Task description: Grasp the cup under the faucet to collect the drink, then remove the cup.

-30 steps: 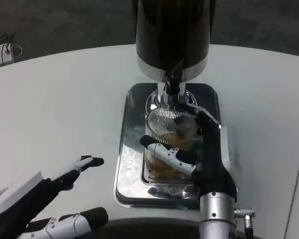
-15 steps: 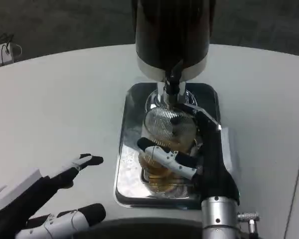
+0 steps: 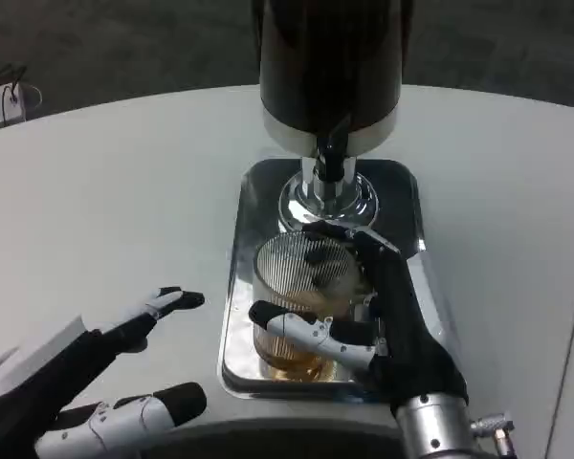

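Your right robot hand [image 3: 383, 320] is wrapped around the ribbed cup [image 3: 297, 301], which holds amber drink and sits over the near end of the metal tray [image 3: 237, 287], clear of the faucet [image 3: 330, 158]. Judged, you're in the removal step: next, carry it level past the tray rim onto the bench [image 3: 124, 210]. Your left robot hand [image 3: 96, 382] waits released by the bench's near edge.

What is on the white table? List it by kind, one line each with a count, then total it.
Drink dispensers: 1
Metal drip trays: 1
Ribbed glass cups holding amber drink, gripped by the right hand: 1
Robot hands, counting the open left hand: 2
Total: 5
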Robot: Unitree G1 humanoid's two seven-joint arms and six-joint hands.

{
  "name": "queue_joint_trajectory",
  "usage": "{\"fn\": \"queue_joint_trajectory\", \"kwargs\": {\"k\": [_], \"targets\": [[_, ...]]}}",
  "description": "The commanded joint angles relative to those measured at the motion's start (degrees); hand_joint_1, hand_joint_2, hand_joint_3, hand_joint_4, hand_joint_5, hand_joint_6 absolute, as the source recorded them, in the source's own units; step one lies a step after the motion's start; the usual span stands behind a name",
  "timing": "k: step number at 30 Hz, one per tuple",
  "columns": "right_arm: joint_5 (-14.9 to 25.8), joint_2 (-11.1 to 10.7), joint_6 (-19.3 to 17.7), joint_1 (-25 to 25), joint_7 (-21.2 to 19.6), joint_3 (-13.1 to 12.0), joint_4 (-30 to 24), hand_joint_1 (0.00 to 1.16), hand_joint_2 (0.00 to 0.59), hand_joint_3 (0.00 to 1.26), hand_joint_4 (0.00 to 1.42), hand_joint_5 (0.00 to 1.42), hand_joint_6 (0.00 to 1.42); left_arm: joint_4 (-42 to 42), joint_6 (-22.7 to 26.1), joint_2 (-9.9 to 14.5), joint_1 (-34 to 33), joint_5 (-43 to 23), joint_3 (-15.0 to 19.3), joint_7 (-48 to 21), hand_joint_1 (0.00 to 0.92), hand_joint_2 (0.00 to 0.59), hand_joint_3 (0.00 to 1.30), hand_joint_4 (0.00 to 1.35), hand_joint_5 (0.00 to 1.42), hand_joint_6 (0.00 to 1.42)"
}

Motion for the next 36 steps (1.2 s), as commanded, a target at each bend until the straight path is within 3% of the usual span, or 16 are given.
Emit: {"fn": "queue_joint_trajectory", "kwargs": {"k": [1,8,18,24,32,36], "targets": [[-0.2,0.0,-0.8,1.3,1.1,0.8,-3.5,1.01,0.231,0.94,1.17,1.39,1.42,0.9,-0.9,0.8,-0.5,-0.4,-0.6,-0.8,0.000,0.021,0.13,0.01,0.05,0.16],[0.0,-0.5,-1.1,4.5,3.3,0.9,-9.2,1.01,0.232,0.95,1.20,1.40,1.42,2.4,-1.6,1.0,-2.1,-0.2,-1.0,-0.7,0.000,0.021,0.13,0.01,0.05,0.16],[2.5,-5.2,0.6,11.0,12.0,-1.1,-22.3,1.01,0.230,0.96,1.20,1.40,1.42,3.7,-3.2,1.6,-5.2,1.7,-2.7,-0.1,0.000,0.021,0.13,0.01,0.05,0.16],[5.2,-9.1,2.3,13.2,18.1,-5.2,-30.1,1.00,0.227,0.96,1.20,1.40,1.42,3.2,-4.0,1.5,-6.8,3.4,-4.1,0.0,0.000,0.021,0.12,0.00,0.05,0.16],[11.4,-16.6,6.7,16.3,27.3,-13.9,-41.4,1.00,0.229,0.97,1.20,1.41,1.42,-0.2,-4.1,1.1,-7.3,6.0,-5.9,0.2,0.000,0.028,0.07,0.00,0.00,0.10],[14.1,-19.2,8.7,17.3,30.5,-17.3,-45.1,1.00,0.227,0.97,1.20,1.41,1.42,-2.5,-4.0,1.0,-6.5,7.3,-6.6,0.1,0.000,0.029,0.04,0.00,0.00,0.07]]}}
